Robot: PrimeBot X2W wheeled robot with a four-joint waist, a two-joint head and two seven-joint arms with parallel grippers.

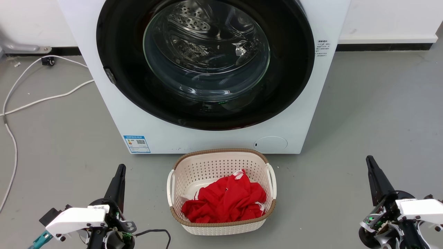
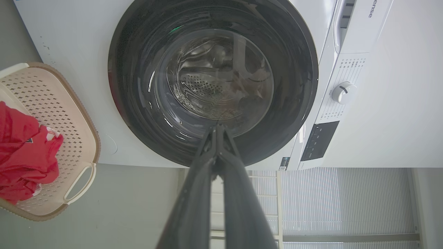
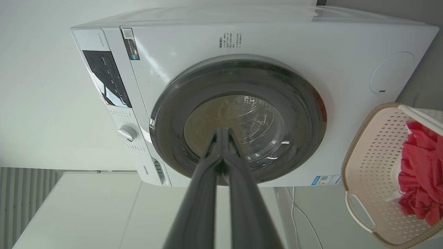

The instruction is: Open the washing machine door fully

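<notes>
- The left claw [image 1: 120, 172] is hanging at the lower left, its fingers pressed together and pointing toward the washing machine [image 1: 214, 140].
- The right claw [image 1: 370, 163] is hanging at the lower right, its fingers also pressed together.
- The washing machine door [image 1: 206, 62] is lying closed on the machine's front, well apart from both claws.
- A basket [image 1: 221, 151] of red cloth [image 1: 225, 200] is standing between the claws.

This looks like a laundry room: a white washing machine [image 1: 207, 140], a basket [image 1: 214, 166] of red clothes [image 1: 225, 202], a grey floor [image 1: 373, 110].
</notes>
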